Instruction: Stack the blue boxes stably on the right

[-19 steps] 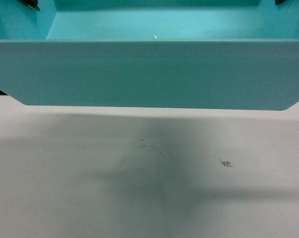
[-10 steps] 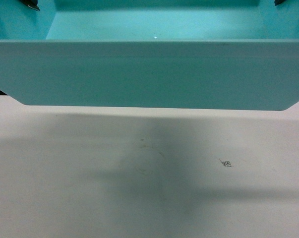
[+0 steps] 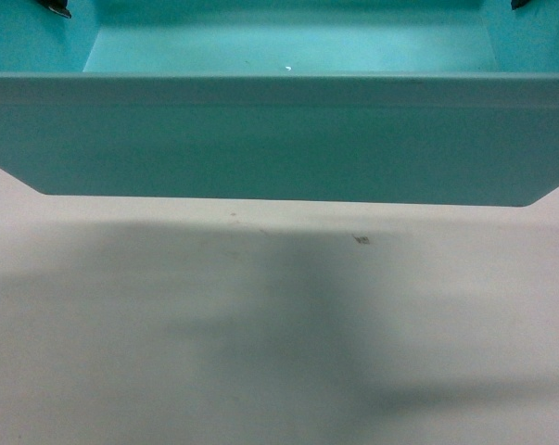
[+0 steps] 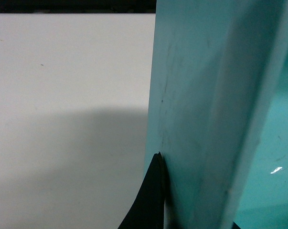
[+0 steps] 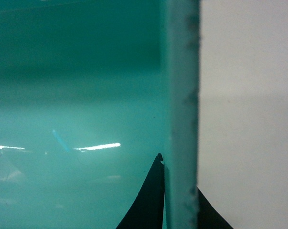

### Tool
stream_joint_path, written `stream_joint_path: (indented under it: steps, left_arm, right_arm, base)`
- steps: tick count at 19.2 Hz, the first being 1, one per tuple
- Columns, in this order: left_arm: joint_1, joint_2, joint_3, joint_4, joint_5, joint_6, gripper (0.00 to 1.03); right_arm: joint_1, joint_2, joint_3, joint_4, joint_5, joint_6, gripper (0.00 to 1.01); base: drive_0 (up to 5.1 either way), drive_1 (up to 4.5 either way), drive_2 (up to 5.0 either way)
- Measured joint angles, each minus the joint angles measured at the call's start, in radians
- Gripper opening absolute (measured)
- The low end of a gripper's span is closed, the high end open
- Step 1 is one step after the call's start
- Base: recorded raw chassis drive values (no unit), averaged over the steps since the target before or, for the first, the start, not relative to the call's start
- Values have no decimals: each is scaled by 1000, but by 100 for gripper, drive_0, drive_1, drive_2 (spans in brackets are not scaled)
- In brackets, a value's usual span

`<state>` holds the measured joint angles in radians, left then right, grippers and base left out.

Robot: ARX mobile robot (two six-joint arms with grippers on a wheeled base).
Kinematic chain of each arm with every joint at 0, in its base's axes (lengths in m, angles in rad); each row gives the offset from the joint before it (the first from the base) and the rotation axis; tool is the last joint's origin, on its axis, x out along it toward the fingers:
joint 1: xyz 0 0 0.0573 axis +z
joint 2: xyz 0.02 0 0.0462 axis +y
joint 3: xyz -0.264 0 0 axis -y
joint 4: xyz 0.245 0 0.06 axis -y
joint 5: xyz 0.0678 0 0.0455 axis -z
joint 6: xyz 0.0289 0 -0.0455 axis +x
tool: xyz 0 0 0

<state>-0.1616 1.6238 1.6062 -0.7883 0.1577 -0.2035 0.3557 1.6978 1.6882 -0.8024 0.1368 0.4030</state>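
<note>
Tub (image 3: pixel 279 139) is being held across the upper frame, long axis left-to-right, left gripper (image 4: pixel 182 210) and right gripper (image 5: pixel 179 200) each clamped on an end wall.

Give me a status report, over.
Left claw and right claw each clamped on an end wall of the turquoise tub. Tub held above the white table. Nothing in the way in view.

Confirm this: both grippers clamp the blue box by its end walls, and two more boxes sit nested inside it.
One thing is wrong: the blue box is empty. The head view shows only its bare floor. The left gripper and right gripper do each straddle an end wall, as the wrist views show.
</note>
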Motion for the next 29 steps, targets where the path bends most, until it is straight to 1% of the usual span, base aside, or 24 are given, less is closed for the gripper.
stream_joint_path:
  steps: [2,27,29]
  left_arm:
    - [-1,0,0,0,2,0,2]
    - [-1,-10,0,-1,3,0,2]
    - [0,-10,0,-1,2,0,2]
  right_arm:
    - [-2,-1,0,-3,2,0,2]
    - [0,-12,0,-4,0,0,2]
    - [2,-12,0,-3,0,0,2]
  base:
    - [-148,-442,145]
    - [-161,-161,-161]
    - [320,-519,-267]
